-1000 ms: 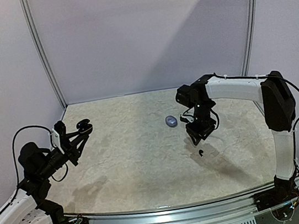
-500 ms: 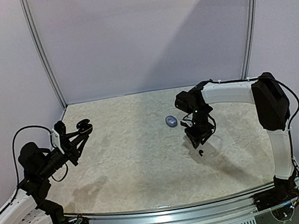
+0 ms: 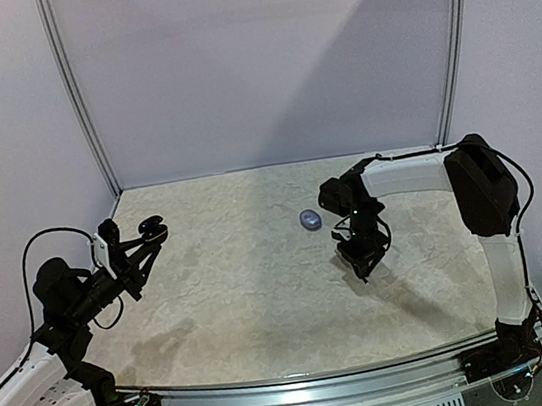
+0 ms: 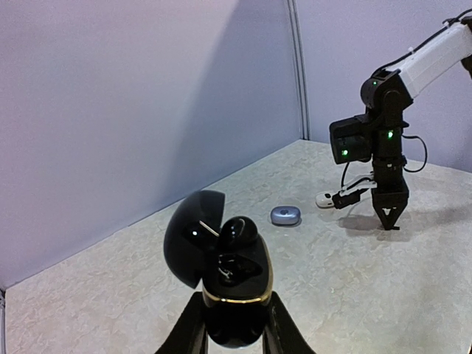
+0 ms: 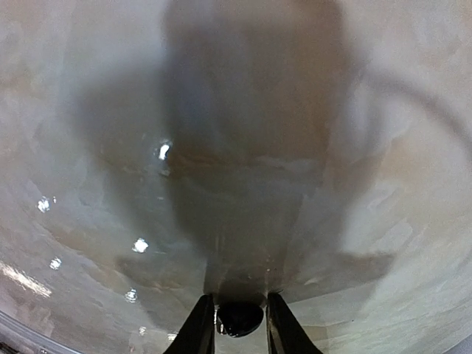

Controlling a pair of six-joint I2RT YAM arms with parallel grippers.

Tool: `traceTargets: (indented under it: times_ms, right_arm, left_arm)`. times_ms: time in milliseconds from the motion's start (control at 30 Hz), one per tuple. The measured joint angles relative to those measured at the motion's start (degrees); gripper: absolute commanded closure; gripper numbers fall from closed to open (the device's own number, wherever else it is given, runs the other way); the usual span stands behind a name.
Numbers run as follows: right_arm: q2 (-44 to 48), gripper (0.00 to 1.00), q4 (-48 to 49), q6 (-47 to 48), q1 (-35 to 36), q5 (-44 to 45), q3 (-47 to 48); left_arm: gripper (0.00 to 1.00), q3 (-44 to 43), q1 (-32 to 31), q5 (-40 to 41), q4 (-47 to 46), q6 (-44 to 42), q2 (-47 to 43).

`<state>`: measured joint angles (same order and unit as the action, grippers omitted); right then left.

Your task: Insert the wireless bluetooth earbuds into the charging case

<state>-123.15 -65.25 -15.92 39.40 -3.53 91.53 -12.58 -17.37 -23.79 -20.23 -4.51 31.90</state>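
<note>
no text, label, brand, number or sign can be read in any view; neither the glossy black open charging case [image 4: 234, 276] nor the small grey-blue pebble-shaped case [image 4: 285, 214] shows any legible marking.

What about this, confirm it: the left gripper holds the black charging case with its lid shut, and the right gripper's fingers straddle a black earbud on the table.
Wrong in one respect. The left gripper holds the black charging case with its lid open, as the left wrist view shows; the rest stands.
</note>
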Motion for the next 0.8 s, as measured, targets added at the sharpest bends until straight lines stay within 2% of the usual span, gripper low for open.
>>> traceTargets:
  times_ms: [167, 367, 567, 667, 800]
  right_arm:
    - [0.0, 0.78, -0.04, -0.33, -0.04, 0.0, -0.09]
    - [0.0, 1.0, -0.09, -0.81, -0.07, -0.15, -0.09]
    - [-0.02, 1.0, -1.01, -0.35, -0.04, -1.27, 1.66]
    - [-0.02, 1.0, -1.88, 0.63, 0.63, -1.84, 8.04]
    - [-0.02, 1.0, 1.57, 2.97, 3.17, -2.67, 23.67]
  left_arm:
    - [1.0, 0.0, 0.02, 0.0, -0.02, 0.0, 0.0]
    - [1.0, 0.0, 0.02, 0.0, 0.0, 0.0, 0.0]
    - [1.0, 0.0, 0.02, 0.0, -0.02, 0.0, 0.0]
    - [1.0, 0.0, 0.02, -0.04, -0.02, -0.04, 0.0]
    - [1.0, 0.0, 0.02, -0.04, 0.0, -0.48, 0.0]
